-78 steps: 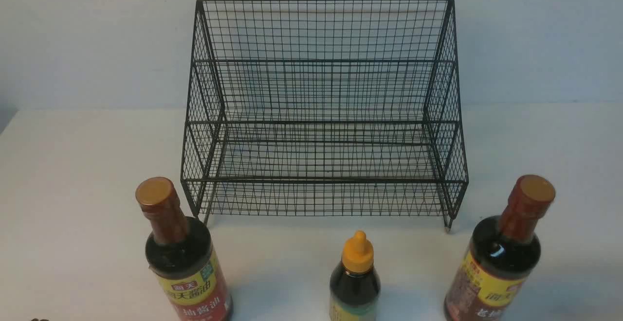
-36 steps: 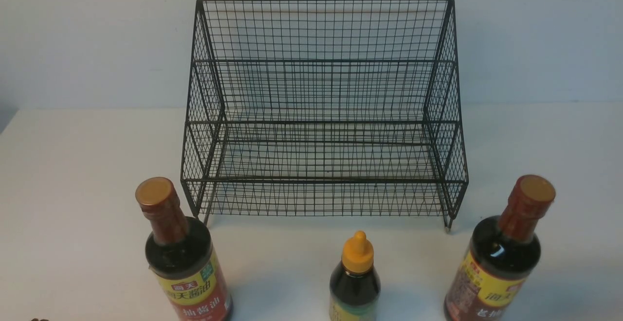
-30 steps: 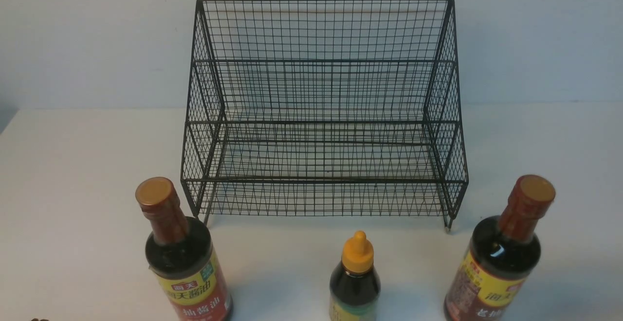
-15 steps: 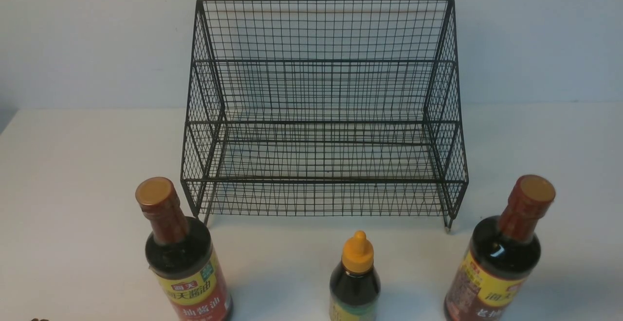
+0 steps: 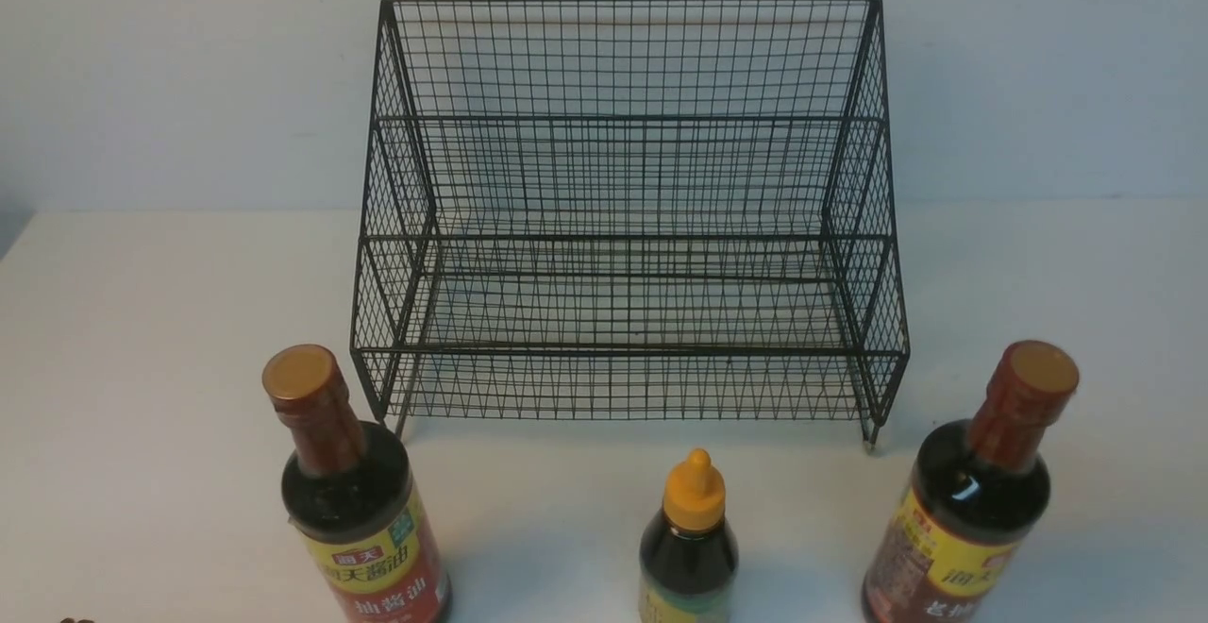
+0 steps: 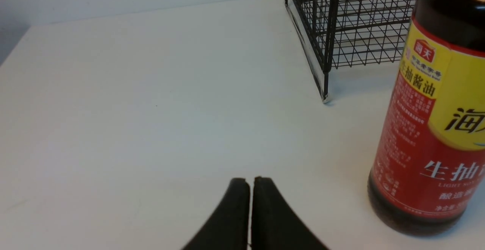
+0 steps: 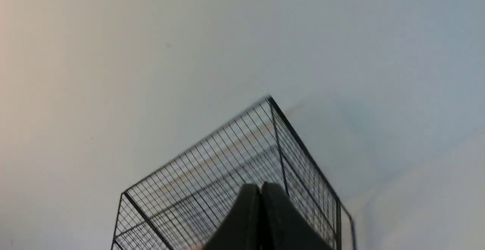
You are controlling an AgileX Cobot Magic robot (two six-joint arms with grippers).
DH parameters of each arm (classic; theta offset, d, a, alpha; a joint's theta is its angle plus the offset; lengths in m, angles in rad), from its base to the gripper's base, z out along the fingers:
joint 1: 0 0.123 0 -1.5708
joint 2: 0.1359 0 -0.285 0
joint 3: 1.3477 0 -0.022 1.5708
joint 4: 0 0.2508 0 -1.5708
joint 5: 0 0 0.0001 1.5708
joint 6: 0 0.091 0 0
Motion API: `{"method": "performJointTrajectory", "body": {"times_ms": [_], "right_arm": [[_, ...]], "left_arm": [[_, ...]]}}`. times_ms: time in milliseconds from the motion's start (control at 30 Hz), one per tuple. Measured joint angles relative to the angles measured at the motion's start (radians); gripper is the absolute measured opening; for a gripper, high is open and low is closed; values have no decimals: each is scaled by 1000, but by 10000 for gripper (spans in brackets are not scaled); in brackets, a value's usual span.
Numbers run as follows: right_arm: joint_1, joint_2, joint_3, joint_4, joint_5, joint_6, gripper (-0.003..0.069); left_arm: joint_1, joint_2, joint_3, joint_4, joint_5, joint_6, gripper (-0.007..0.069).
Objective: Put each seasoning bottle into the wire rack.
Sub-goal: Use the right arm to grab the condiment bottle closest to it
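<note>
Black wire mesh forms the two-tiered, slope-sided rack point(image 5: 628, 352) that we see standing on the white bench point(image 5: 170, 415), near the pale wall point(image 5: 189, 75). All three seasoning bottles stand on the bench in front of it, outside its tiers. On our left we have a tall dark glass bottle with a red-brown neck, a gold cap and a yellow-and-red label point(image 5: 363, 510). Between the two tall ones, a small dark bottle with a yellow nozzle cap and a green-yellow label point(image 5: 689, 547) stands well apart from either. On our right is the other tall dark bottle, also red-brown at the neck, with a gold cap and a yellow-and-red label point(image 5: 967, 510).

Our left end effector point(image 6: 251, 183) has its dark tips almost together, only a thin slit between them, and holds nothing. Our right end effector point(image 7: 260, 189) is closed, its tips together with nothing gripped, and the rack shows beyond it.
</note>
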Motion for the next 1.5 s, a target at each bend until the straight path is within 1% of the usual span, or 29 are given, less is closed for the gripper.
{"method": "performJointTrajectory", "body": {"times_ms": [33,133,167,233,300,367,400,500,533,567,633,700,733,767,800,867,933,1000,1067,1133,1200,1233,1267,1300,1333,1400,1500], "right_arm": [[0,6,-68,-27,34,-23,-15],[0,89,-290,-142,243,-92,-15],[0,96,-316,-148,258,-95,-15],[0,175,-437,-192,409,-123,-15],[0,286,-542,-203,551,-169,-15],[0,386,-582,-176,606,-229,-15],[0,396,-589,-165,613,-245,-15],[0,570,-606,19,641,-436,-15],[0,609,-606,101,651,-497,-12],[0,628,-606,118,658,-529,-10],[0,731,-606,344,704,-743,14],[0,777,-606,470,735,-859,42],[0,806,-606,565,762,-943,74],[0,822,-606,631,782,-1001,99],[0,828,-606,641,790,-1009,110],[8,858,-610,718,826,-1072,164],[52,891,-632,738,837,-1089,210],[83,908,-652,735,837,-1090,225],[162,944,-692,701,831,-1069,235],[267,995,-760,620,803,-979,242],[376,1054,-813,506,760,-876,243],[385,1059,-822,495,757,-867,243],[448,1100,-847,417,738,-802,243],[483,1126,-863,372,732,-772,244],[533,1166,-888,306,725,-695,249],[591,1213,-926,216,724,-618,262],[684,1317,-1015,42,760,-481,309]], "left_arm": [[0,0,0,0,0,0,-4],[0,0,0,0,0,0,-4],[0,0,0,0,0,0,-4],[0,0,0,0,0,0,-4],[0,0,0,0,0,0,-4],[0,0,0,0,0,0,-4],[0,0,0,0,0,0,-4],[0,0,0,0,0,0,-4],[0,0,0,0,0,0,-4],[0,0,0,0,0,0,-4],[0,0,0,0,0,0,-4],[0,0,0,0,0,0,-4],[0,0,0,0,0,0,-4],[0,0,0,0,0,0,-4],[0,0,0,0,0,0,-4],[0,0,0,0,0,0,-4],[0,0,0,0,0,0,-4],[0,0,0,0,0,0,-4],[0,0,0,0,0,0,-4],[0,0,0,0,0,0,-4],[0,0,0,0,0,0,-4],[0,0,0,0,0,0,-4],[0,0,0,0,0,-1,-4],[0,0,0,0,0,-1,-4],[0,0,0,0,0,-1,-4],[0,0,0,0,0,-1,-4],[0,0,0,0,0,-1,-4]]}}
